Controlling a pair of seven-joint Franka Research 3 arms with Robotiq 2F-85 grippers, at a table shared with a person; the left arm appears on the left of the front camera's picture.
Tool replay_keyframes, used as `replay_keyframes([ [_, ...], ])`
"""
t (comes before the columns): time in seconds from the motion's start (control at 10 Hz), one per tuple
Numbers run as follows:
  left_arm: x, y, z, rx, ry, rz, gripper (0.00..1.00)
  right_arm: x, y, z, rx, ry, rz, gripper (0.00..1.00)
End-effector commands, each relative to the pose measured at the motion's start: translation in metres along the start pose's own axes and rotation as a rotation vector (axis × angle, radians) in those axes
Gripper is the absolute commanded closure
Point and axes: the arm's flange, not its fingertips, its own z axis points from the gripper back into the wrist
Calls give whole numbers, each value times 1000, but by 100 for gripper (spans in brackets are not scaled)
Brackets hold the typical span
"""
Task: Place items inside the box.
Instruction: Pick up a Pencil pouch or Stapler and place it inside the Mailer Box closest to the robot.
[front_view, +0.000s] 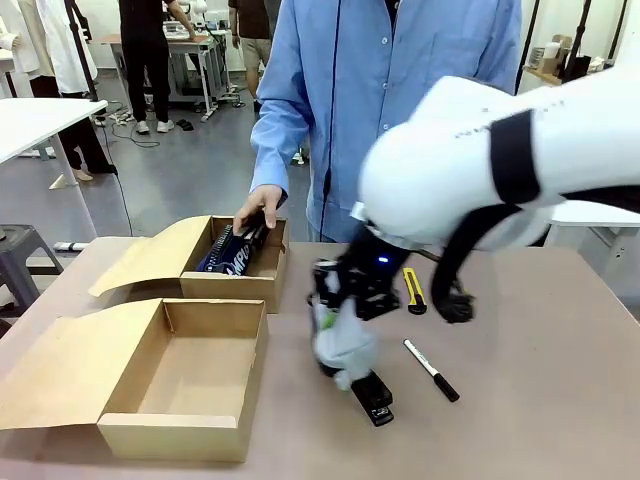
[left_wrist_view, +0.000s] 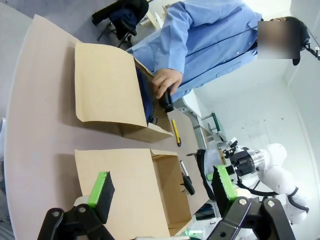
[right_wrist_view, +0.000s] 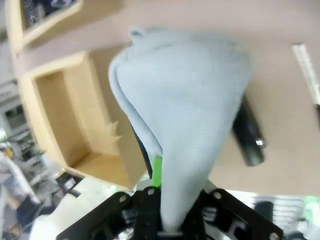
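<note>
Nearest the robot, the near box (front_view: 180, 425) stands open on the desk (front_view: 540, 400), left of the load, and the main risk lies there; the grey pouch (front_view: 345, 345) hangs limp, pinched by one end, so I judge it could catch the box's right wall and fold over the rim instead of dropping in; soft cloth held at an edge could also slip free in a quick swing. Its low end hangs over the black stapler (front_view: 373, 397), touching or not I cannot tell; a sideways drag might shove that toward the marker pen (front_view: 432, 370). The right pincer (front_view: 340, 300) is clamped tight on the pouch's upper end; the left pincer (left_wrist_view: 162, 184) is spread wide, holds nothing, and points toward the boxes from off to the side. Farther off lies the utility knife (front_view: 414, 290); farthest, a person's hand (front_view: 258, 207) rests on the navy pouch (front_view: 228, 250) in the far box (front_view: 235, 285).
</note>
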Motion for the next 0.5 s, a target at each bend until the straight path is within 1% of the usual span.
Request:
replay_keyframes([
  [0.0, 1, 0, -1, -17, -15, -21, 0, -20, 59, -20, 73, 72, 66, 88],
  [0.1, 1, 0, -1, -17, -15, -21, 0, -37, 88, -28, 79, 65, 61, 88],
  [0.2, 1, 0, -1, -17, -15, -21, 0, -51, 115, -41, 124, 39, 26, 88],
  [0.3, 1, 0, -1, -17, -15, -21, 0, -64, 138, -59, 157, 53, 9, 88],
  [0.4, 1, 0, -1, -17, -15, -21, 0, -66, 156, -85, 178, -10, 47, 88],
])
